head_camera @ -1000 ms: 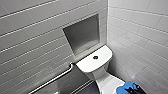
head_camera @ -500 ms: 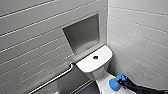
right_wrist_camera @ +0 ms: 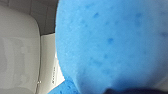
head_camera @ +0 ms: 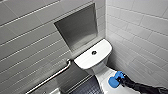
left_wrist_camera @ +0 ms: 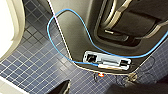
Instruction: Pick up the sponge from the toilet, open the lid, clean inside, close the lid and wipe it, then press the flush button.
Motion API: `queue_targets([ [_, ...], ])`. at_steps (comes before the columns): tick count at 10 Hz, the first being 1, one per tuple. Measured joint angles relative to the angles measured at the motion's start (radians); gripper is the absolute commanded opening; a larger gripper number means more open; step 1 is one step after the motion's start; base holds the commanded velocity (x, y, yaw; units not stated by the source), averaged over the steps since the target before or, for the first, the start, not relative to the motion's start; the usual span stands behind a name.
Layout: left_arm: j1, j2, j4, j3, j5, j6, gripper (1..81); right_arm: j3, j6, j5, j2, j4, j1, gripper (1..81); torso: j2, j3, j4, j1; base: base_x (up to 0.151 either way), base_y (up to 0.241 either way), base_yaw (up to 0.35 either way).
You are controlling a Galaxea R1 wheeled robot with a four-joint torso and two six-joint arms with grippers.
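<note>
Right arm reaches in low; its gripper (head_camera: 121, 80) clamps the bright blue rounded sponge (head_camera: 113, 81) over the white glossy toilet's (head_camera: 93, 57) lid (head_camera: 103, 76).

1. We see soft, even light in the head view; shadows on the wall tiles (head_camera: 30, 37) are faint.
2. The toilet (head_camera: 87, 60) tank top glares near-white, its detail washed out.
3. Tile lines bow toward the edges: wide-angle distortion.
4. In the right wrist view the sponge (right_wrist_camera: 112, 45) sits close, blurred, out of focus.
5. The left wrist view is bright; its floor (left_wrist_camera: 32, 62) is well lit.
</note>
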Motion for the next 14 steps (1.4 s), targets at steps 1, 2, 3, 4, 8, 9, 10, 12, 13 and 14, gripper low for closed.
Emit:
queue_targets([
  [1,0.002,0.0,0.0,0.0,0.001,0.0,81.1,0.006,0.002,-0.034,-0.01,0.008,0.021,1.0,0.0,-0.024,-0.002,0.0,0.0,0.0,0.0],
  [2,0.002,0.0,0.0,0.0,-0.001,0.0,81.1,0.001,0.003,-0.065,-0.011,0.019,0.032,1.0,0.0,-0.028,-0.002,-0.002,0.0,0.0,0.0],
  [3,0.0,0.0,0.0,0.0,-0.004,0.0,81.1,-0.004,0.003,-0.065,-0.011,0.025,0.034,1.0,-0.002,-0.038,-0.003,-0.003,0.0,0.0,0.0],
  [4,0.0,0.0,0.0,0.0,-0.002,0.0,81.1,-0.007,0.003,-0.071,-0.013,0.028,0.033,1.0,-0.002,-0.037,-0.003,-0.003,0.0,0.0,0.0],
  [8,0.0,0.007,0.0,0.0,-0.004,0.0,81.1,0.107,0.006,0.072,-0.066,-0.009,-0.005,1.0,-0.002,-0.037,-0.004,-0.004,0.0,0.0,0.0],
  [9,0.0,0.011,0.0,0.001,-0.005,0.0,81.1,0.168,0.006,0.103,-0.101,-0.019,-0.014,1.0,-0.002,-0.038,-0.003,-0.004,0.0,0.0,0.0],
  [10,0.0,0.014,0.0,0.003,-0.005,0.0,81.1,0.261,0.006,0.143,-0.154,-0.026,-0.032,1.0,-0.001,-0.038,-0.003,-0.003,0.0,0.0,0.0],
  [12,0.0,0.013,0.0,0.005,-0.004,0.0,81.1,0.44,0.006,0.198,-0.263,-0.031,-0.082,1.0,0.0,-0.04,-0.003,-0.002,0.0,0.0,0.0],
  [13,0.0,0.013,0.0,0.005,-0.005,0.0,81.1,0.517,0.006,0.227,-0.313,-0.031,-0.112,1.0,0.0,-0.04,-0.003,-0.002,0.0,0.0,0.0],
  [14,0.0,0.013,0.0,0.005,-0.004,0.0,81.1,0.587,0.005,0.26,-0.36,-0.031,-0.142,1.0,0.0,-0.041,-0.003,-0.002,0.0,0.0,0.0],
])
